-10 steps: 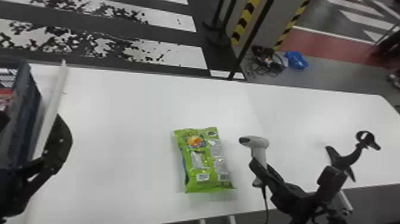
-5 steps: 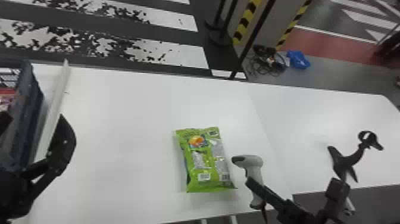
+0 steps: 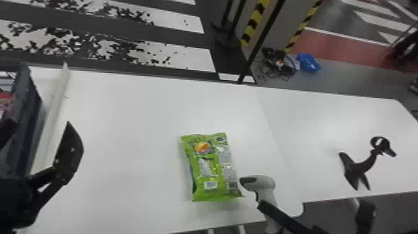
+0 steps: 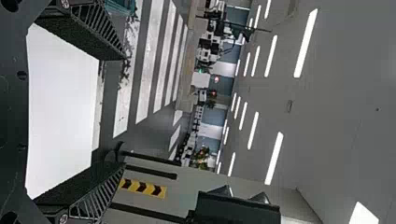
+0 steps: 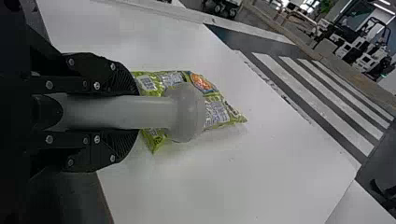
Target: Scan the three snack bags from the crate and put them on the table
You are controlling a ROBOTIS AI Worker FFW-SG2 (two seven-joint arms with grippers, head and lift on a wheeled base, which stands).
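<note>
Clock read over the head view, green snack bag (image 3: 206, 165) as hub.

Bag lies flat on the white table (image 3: 124, 140), printed side up, two barcodes (image 3: 211, 185) at its near end, 6 o'clock. My right gripper (image 5: 135, 112) is closed round the handle of a pale grey barcode scanner (image 3: 264, 186), 4 o'clock, its dark nose right by the bag's edge. Touching or not, I can't tell. I take this as the scanning step; whether the code has read, I can't tell.

Left gripper (image 4: 124, 111) spread wide, nothing between its fingers, 9 to 10 o'clock.

Handling: I expect the bag light, soft, pillowy, the film slick and creasing easily; contents probably crush. If it needs shifting, I'd take it across the plump middle with the left, gently; the crimped ends would likely slip or fold. Scanner should be stiff and heavier at the head, so a wrist tilt could swing the nose into the film. Glare or a wrinkle over the bars may spoil a read.

Around: dark blue crate (image 3: 26, 124) at 9 to 10 o'clock, some red packaging (image 3: 4, 99) inside. White rail (image 3: 53, 124) just beside it; crate wall and rail both stand in the left's way for the next pick. Black curved stand (image 3: 360, 168) at 3 o'clock, well apart. Floor cables (image 3: 276, 63) at 1 o'clock, no bother.
</note>
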